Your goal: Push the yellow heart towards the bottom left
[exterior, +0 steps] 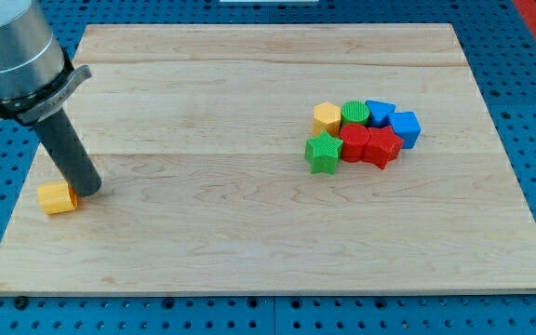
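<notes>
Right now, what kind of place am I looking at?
Probably a robotics lab bench. A wooden board sits on a blue perforated table, and my tip rests beside a yellow block, far from a cluster of coloured blocks.

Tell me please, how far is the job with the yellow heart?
Mostly done: the yellow heart already sits near the board's left edge, low in the view, far from the cluster of blocks. In hand: my tip is against its right side. Left: perhaps a short push further down.

Blocks — two yellow (58,197) (327,118), two green (355,114) (323,153), two red (354,144) (381,146), two blue (380,113) (405,128).
</notes>
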`<control>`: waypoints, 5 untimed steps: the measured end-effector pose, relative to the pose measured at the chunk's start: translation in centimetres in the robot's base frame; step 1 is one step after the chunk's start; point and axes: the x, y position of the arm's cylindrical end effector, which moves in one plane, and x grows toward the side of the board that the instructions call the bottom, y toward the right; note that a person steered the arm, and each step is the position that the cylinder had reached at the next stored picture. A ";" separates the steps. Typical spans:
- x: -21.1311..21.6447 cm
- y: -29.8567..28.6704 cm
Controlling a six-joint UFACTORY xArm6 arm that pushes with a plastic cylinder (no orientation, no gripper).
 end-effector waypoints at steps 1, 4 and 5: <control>-4.0 4.0; 0.6 -2.1; -1.3 5.9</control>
